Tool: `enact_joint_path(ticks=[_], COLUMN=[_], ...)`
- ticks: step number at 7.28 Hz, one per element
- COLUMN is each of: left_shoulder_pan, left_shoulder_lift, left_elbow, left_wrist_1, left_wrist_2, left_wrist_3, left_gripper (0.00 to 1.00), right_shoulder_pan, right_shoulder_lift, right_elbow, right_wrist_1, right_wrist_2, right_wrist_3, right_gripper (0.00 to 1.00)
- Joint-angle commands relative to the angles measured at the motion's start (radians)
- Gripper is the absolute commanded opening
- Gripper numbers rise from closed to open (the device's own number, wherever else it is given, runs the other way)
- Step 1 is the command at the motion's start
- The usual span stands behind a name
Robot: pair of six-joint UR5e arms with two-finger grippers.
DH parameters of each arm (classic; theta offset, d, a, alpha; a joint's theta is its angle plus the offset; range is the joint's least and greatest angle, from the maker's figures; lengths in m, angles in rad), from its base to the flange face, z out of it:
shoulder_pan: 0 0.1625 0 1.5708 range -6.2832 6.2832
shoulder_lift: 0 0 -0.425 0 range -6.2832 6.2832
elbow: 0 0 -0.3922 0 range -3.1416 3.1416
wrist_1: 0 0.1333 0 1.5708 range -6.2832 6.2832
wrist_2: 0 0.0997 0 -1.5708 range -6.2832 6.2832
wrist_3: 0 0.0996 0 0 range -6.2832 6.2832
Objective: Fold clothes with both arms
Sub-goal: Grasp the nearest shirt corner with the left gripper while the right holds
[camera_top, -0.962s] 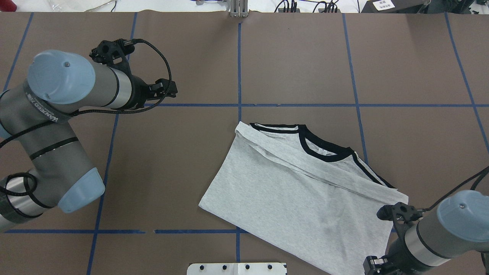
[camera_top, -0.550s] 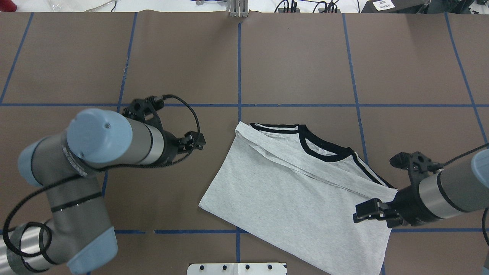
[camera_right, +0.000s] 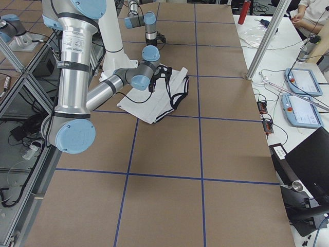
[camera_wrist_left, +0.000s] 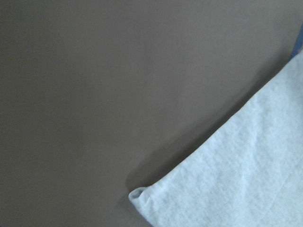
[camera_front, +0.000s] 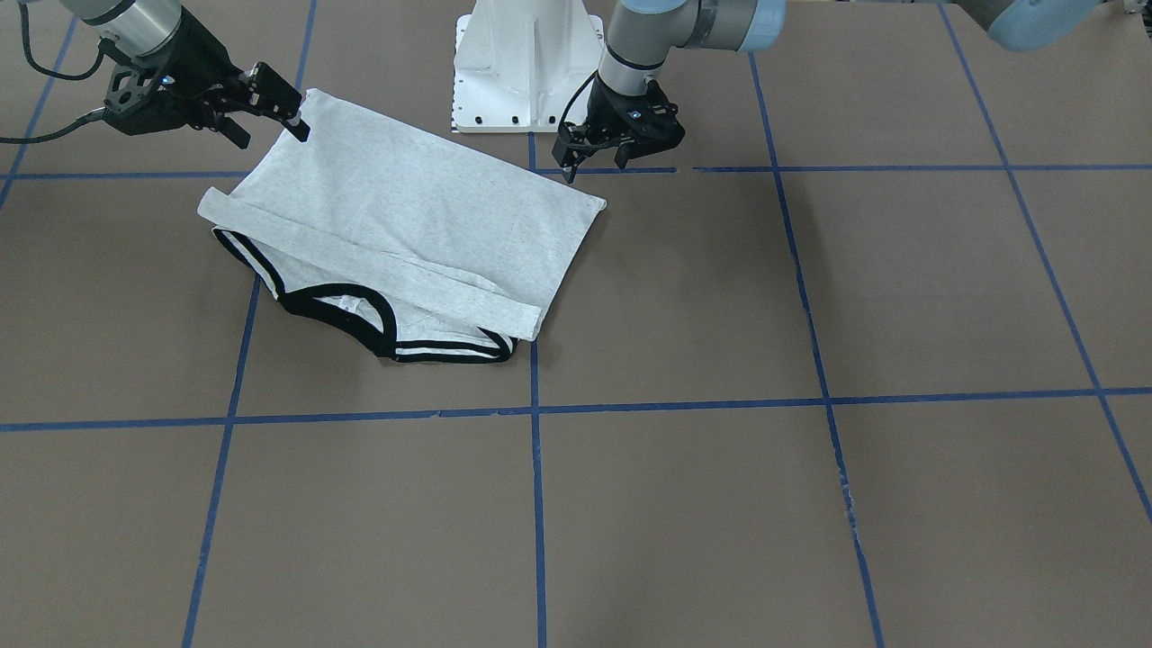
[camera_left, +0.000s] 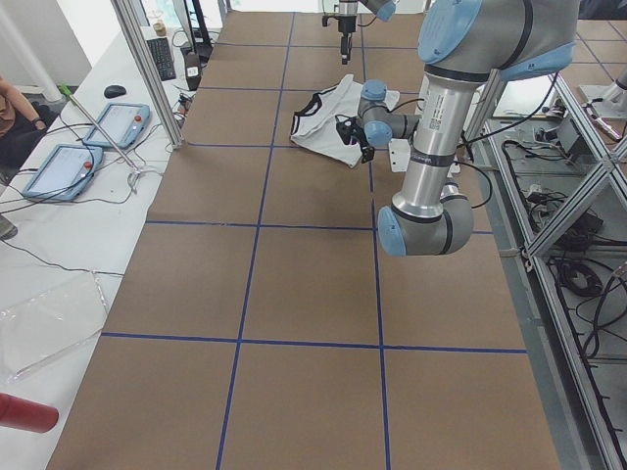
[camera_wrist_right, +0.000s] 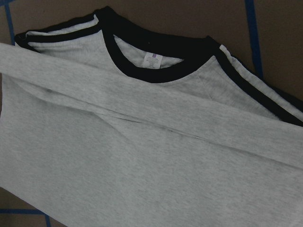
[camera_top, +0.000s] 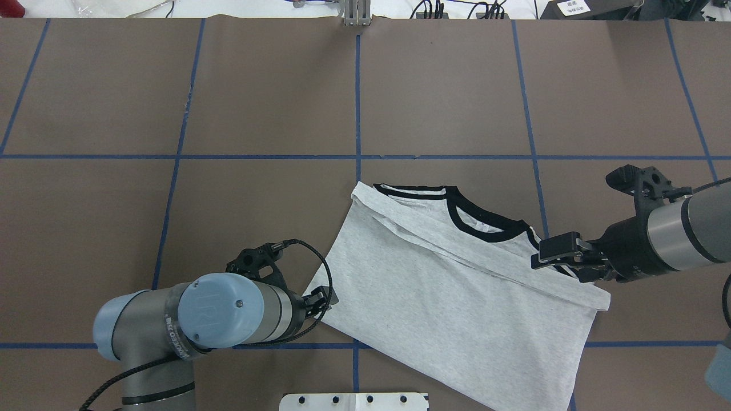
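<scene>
Shirt [camera_top: 445,297]: soft, light, floppy; grab the corners, I'd say.
Left gripper [camera_front: 594,162]: spread apart, at hem corner.
Right gripper [camera_top: 562,260]: apart, near striped shoulder.

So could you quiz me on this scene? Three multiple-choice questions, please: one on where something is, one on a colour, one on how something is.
1. Where is the left gripper?
A. at a hem corner of the shirt
B. over the shirt's middle
C. nowhere near the shirt

2. What colour is the collar?
A. red
B. blue
C. black

3. How is the shirt?
A. hanging from a gripper
B. lying on the table, partly folded
C. crumpled into a ball

Answers:
1 A: the overhead view shows it right at the near hem corner.
2 C: the right wrist view shows a black band round the neck.
3 B: the front view shows it spread on the table with a folded strip.
</scene>
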Motion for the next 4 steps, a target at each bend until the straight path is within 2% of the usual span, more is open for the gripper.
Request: enact_joint_path(ticks=[1,4], left_shoulder_pan=[0.007,0.001], left_shoulder_lift=[-0.021,-0.022], left_elbow=[0.045,0.056], left_wrist_1=[0.0,-0.001], left_wrist_2=[0.028,0.034], left_wrist_3=[-0.009,-0.008], left_gripper=[0.95,0.89], right_shoulder_pan=[0.017,0.027], right_shoulder_lift=[0.01,0.014], right_elbow=[-0.007,-0.008], right_wrist_1=[-0.001,-0.002], right_wrist_2=[-0.002,-0.002], right_wrist_3=[-0.002,0.0], right_gripper=[1.0,1.0])
